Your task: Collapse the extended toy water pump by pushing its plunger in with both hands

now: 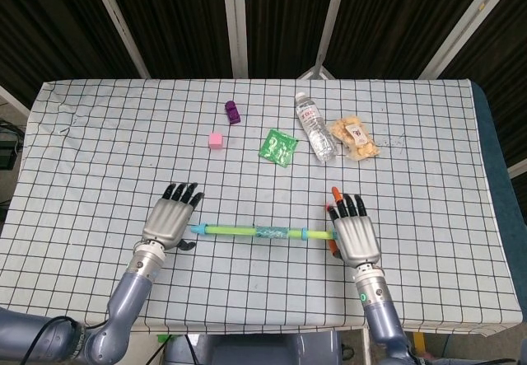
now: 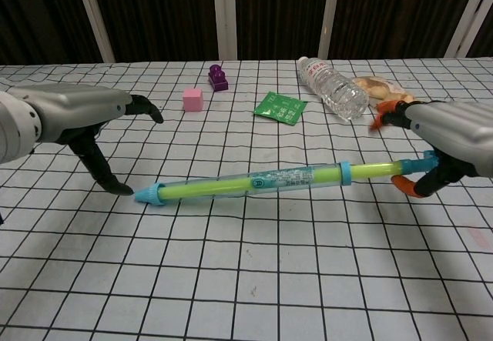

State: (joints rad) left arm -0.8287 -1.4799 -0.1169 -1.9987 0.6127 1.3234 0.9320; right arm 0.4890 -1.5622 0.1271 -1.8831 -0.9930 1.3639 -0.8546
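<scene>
The toy water pump (image 2: 262, 181) is a clear barrel with a green plunger rod, a blue nozzle and a blue handle (image 2: 414, 188). It slants, with its nozzle end low near the table and its handle end raised. My left hand (image 2: 77, 118) hovers just left of the nozzle, fingers spread, touching nothing. My right hand (image 2: 454, 137) is opening to let go of the handle at the right end. In the head view the pump (image 1: 263, 232) stretches between the left hand (image 1: 170, 217) and the right hand (image 1: 356, 233). The rod still sticks out of the barrel.
On the checked tablecloth (image 1: 99, 151) at the back lie a water bottle (image 1: 315, 128), a snack bag (image 1: 356, 138), a green packet (image 1: 278, 147), a pink cube (image 1: 216, 140) and a purple toy (image 1: 233, 112). The table's front edge runs close below both hands.
</scene>
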